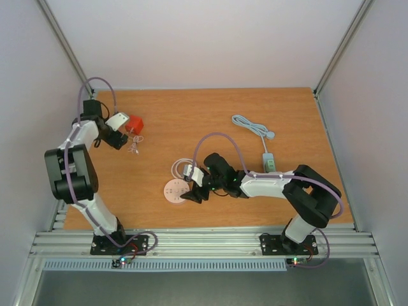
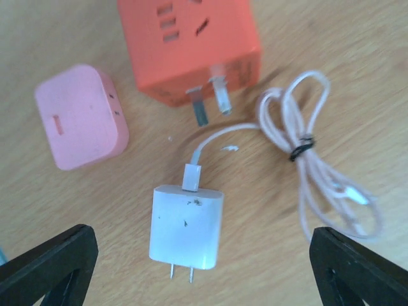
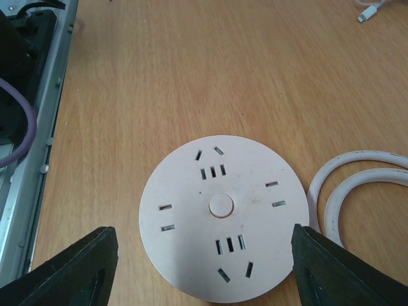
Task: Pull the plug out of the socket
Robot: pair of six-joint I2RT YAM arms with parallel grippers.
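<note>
The plug [image 2: 187,226], a white charger with two bare prongs and a thin white cable, lies flat on the wood, in no socket. My left gripper [image 2: 204,274] hangs open over it at the table's far left [image 1: 121,137], with a black fingertip [image 2: 48,268] at each side, well clear of the plug. The round pale socket [image 3: 220,217] lies flat near the front [image 1: 174,191], and every slot I can see is empty. My right gripper [image 3: 204,268] is open and points at it. Its right fingertip [image 3: 344,268] is at the disc's edge, and the left one stands apart.
An orange cube socket [image 2: 191,44] and a pink adapter [image 2: 80,116] lie just beyond the plug, next to the bundled thin cable [image 2: 319,159]. The round socket's thick white cord [image 3: 357,185] loops beside it. A green strip [image 1: 269,162] with a grey cord [image 1: 252,125] lies right.
</note>
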